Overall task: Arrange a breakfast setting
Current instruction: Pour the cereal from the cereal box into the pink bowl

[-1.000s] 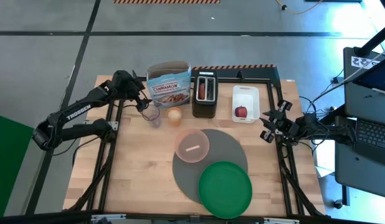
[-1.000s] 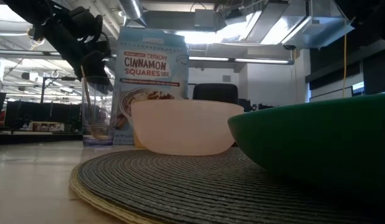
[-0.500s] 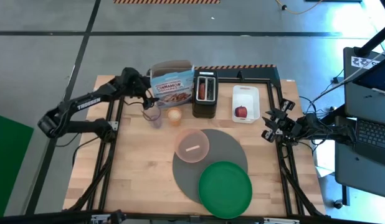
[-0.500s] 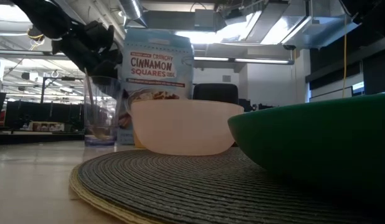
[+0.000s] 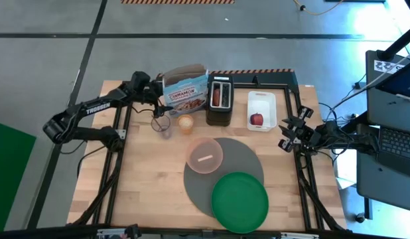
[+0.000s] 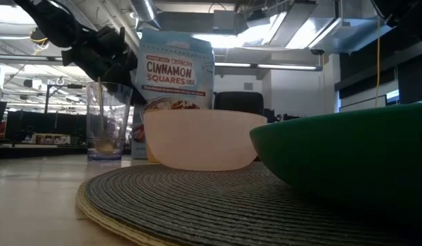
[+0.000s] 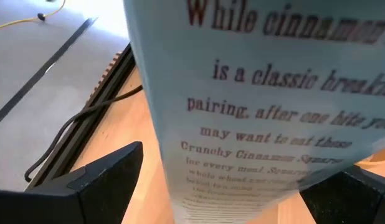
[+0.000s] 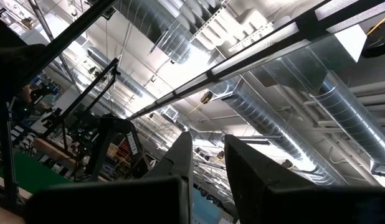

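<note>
A: Breakfast setting is laid at front centre: placemat [image 5: 225, 174] with the pink bowl [image 5: 205, 156] on its rear-left part and the green plate [image 5: 239, 201] on its front edge. Left gripper [image 5: 154, 97] is at the rear left, wide open around the side of the cereal box [image 5: 184, 92].

B: How to do this step well?

A: My read: it's moving or about to pour the cereal. Hold the box firm, keep it off the glass [image 5: 162, 125] just in front of it, carry it over the bowl before tipping. Box is open on top, so tilt slowly.

B: Count, left to right?

A: One glass, one cereal box, one small orange cup, one bowl with a small pale item in it, probably the spoon, one toaster [image 5: 219, 100], one placemat, one plate, one white tray [image 5: 263, 100] holding one apple [image 5: 257, 119].

B: Right arm?

A: Right gripper [image 5: 289, 133] waits at the table's right edge, fingers nearly together, grasping nothing.
</note>
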Tool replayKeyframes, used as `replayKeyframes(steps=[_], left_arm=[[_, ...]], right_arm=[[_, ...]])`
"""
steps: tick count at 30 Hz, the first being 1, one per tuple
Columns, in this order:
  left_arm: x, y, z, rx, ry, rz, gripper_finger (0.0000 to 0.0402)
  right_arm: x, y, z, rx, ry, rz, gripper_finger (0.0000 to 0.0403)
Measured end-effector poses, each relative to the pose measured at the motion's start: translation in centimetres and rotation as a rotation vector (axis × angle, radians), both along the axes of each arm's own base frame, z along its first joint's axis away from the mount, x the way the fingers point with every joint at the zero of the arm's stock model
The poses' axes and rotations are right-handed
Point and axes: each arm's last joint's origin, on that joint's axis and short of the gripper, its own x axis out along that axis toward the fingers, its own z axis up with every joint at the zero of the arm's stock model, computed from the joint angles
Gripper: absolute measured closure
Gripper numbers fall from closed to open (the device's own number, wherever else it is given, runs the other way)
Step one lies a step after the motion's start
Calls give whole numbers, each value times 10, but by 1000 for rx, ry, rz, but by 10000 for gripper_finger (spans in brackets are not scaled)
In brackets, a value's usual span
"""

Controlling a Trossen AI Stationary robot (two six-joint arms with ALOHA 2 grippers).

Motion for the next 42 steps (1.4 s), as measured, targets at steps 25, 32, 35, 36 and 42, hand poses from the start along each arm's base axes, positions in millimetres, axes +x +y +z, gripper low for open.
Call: replayKeyframes(steps=[25, 32, 35, 36, 42], left_arm=[[1, -3, -1, -57, -49, -61, 236], [-1, -4, 6, -30, -44, -34, 241], [-2, -4, 18, 4, -61, -14, 241], [-2, -4, 25, 23, -73, -11, 242], [-8, -9, 57, 78, -88, 18, 242]], right_arm=[[-1, 0, 1, 6, -9, -7, 340], [-1, 0, 1, 6, -9, -7, 340], [-1, 0, 1, 5, -9, -7, 340], [-1, 0, 1, 6, -9, -8, 340], [-1, 0, 1, 7, -9, -9, 340]])
